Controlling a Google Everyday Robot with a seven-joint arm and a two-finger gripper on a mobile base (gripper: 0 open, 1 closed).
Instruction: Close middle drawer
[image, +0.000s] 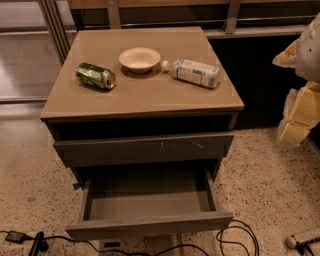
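Observation:
The middle drawer (149, 224) is pulled far out of the cabinet (140, 97). It has a plain grey-brown front and its grey box interior is bare. Above it, a similar drawer front (145, 149) with pale scratch marks stands slightly out from the cabinet. My gripper (301, 100) shows as white and pale yellow parts at the right edge of the view. It is to the right of the cabinet, well above and away from the open drawer, and touches nothing.
On the cabinet top lie a green can (95, 75) on its side, a white bowl (139, 59) and a plastic bottle (192, 72) on its side. Black cables (235, 240) run on the speckled floor in front. A railing and dark wall stand behind.

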